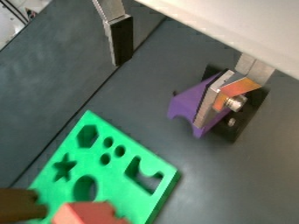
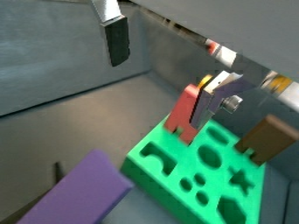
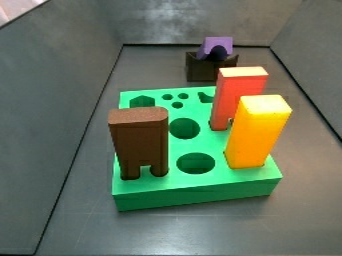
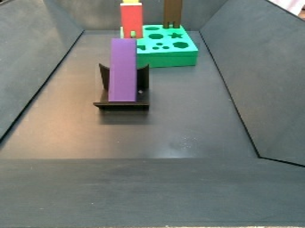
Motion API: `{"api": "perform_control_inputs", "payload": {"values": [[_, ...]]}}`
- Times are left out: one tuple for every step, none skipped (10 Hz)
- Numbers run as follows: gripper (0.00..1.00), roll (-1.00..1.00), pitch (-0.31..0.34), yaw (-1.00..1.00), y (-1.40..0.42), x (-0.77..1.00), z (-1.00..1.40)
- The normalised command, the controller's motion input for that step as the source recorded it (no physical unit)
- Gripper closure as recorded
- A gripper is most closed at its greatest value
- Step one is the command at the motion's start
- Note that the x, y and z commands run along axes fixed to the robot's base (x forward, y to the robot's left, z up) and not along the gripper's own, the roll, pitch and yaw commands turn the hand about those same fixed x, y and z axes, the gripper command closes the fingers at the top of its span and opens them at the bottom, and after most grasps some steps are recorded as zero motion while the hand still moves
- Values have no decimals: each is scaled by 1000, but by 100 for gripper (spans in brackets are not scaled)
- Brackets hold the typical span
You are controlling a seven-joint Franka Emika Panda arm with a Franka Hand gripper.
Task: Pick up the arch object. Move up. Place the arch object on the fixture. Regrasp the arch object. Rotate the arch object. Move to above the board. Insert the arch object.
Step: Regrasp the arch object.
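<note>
The purple arch object [image 4: 123, 69] lies tilted in the dark fixture [image 4: 119, 103], apart from the green board [image 4: 179, 59]. A side view shows the arch object [image 3: 217, 46] on the fixture [image 3: 201, 69] behind the board [image 3: 201, 192]. My gripper [image 1: 170, 66] is open high above the floor, with nothing between its fingers [image 1: 117, 37]. From there, one finger partly covers the arch object [image 1: 184, 105] below. In a wrist view the gripper [image 2: 163, 70] hangs over the board [image 2: 149, 159] and the arch object [image 2: 76, 194]. The gripper is out of both side views.
A red block [image 3: 237, 95], a yellow block [image 3: 257, 130] and a brown two-legged block [image 3: 138, 145] stand in the board. Grey sloping walls [image 4: 36, 80] enclose the dark floor on the sides.
</note>
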Motion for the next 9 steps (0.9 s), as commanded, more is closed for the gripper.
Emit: {"api": "perform_control_inputs", "payload": {"values": [[0,1000,16,39,-28,-5,26],[0,1000,14,39,-19,0,11],[0,1000,12,40,-8,2,11],[0,1000,12,40,-13,8,7],[0,1000,14,41,-18,7,9],[0,1000,19,42,-17,5,7],[0,1000,23,43,-17,12,5],[0,1000,32,45,-21,26,-4],[0,1000,40,47,-20,39,-8]]}}
